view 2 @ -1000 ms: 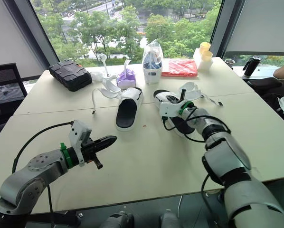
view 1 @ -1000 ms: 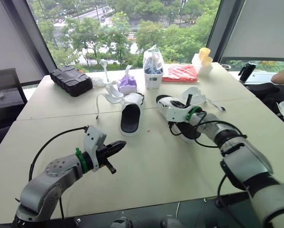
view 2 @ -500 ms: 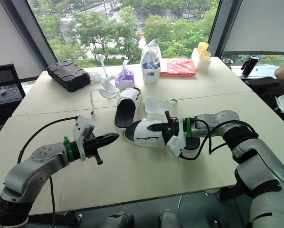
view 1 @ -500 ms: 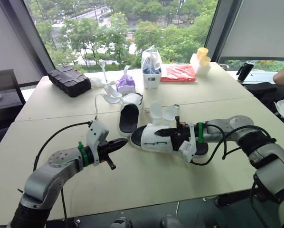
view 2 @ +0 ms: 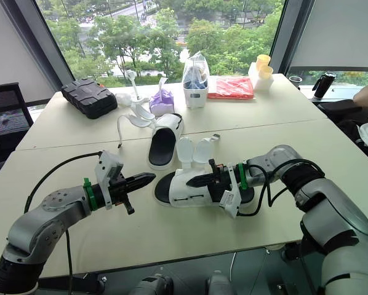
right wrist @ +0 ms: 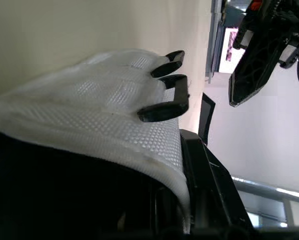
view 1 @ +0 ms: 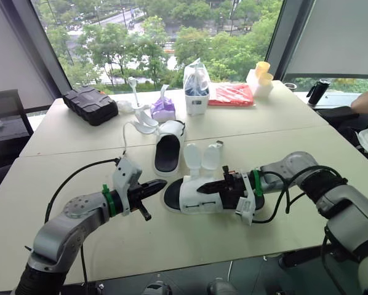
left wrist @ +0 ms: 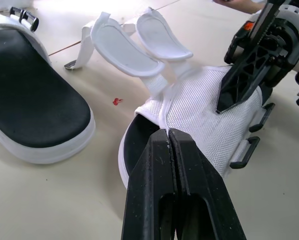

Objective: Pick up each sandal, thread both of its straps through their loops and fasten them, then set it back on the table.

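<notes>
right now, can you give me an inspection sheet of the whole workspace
surface: pale table, seam across the middle.
job's things: held sandal with both straps standing loose, unthreaded; second sandal flat behind it, its straps sprawled.
clutter: black case, purple pouch, white tub, red packet, yellow cups along the far side.
grippers: left gripper shut, empty, pointing at the held sandal; right gripper shut on its mesh upper.
cables: black cables loop along both forearms.
surroundings: window onto trees; a person's arm at far right.
</notes>
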### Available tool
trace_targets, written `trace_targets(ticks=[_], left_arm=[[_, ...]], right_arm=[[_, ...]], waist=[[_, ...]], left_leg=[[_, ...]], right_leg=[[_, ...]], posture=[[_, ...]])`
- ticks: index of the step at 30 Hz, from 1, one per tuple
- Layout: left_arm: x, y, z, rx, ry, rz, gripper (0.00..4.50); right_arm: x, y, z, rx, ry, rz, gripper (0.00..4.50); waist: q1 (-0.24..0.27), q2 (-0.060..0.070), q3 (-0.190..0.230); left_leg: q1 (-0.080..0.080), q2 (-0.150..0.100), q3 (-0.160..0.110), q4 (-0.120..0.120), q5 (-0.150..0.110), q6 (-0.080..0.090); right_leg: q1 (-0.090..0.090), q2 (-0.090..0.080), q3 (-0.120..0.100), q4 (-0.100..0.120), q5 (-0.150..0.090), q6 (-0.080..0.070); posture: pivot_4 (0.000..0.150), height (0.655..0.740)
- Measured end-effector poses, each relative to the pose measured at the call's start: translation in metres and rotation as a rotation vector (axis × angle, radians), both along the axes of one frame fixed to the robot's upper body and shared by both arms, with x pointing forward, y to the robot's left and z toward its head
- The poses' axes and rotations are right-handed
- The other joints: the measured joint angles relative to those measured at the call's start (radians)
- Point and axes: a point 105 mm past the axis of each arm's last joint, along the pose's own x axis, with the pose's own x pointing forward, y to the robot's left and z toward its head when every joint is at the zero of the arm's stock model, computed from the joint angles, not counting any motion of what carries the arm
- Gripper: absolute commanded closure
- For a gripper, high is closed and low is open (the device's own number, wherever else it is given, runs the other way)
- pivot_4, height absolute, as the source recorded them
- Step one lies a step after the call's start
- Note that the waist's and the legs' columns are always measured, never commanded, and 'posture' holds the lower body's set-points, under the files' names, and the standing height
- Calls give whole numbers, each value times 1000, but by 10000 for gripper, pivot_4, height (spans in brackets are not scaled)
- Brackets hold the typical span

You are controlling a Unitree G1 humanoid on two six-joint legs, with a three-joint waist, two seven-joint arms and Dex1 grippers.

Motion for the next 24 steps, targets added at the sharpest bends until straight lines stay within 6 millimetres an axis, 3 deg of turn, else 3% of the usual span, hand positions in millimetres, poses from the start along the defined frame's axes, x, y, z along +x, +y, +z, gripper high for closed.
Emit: trace_targets(ticks=[13,23,24], left_arm=[[-1,-4,3,-1,-7,-7,45000],[-2,-5,1,-6,-1,4,45000],[-3,-6,0,-1,-1,0,45000]], right_arm=[[21,4,-1,-62,-145,117,44465],[31,-3,1,-68,-176,87,44465],[31,-3,1,-66,-170,86,41298]], waist=[[0,0,0],[1,0,0],[1,0,0]], left_leg=[[2,0,0,-2,1,-2],[3,0,1,-4,1,-2],[4,0,1,-4,1,-3]], right_leg=[[0,1,3,2,0,-1],[0,2,4,2,0,-1],[0,2,4,2,0,-1]], posture=[[1500,7400],[1500,7400],[1500,7400]])
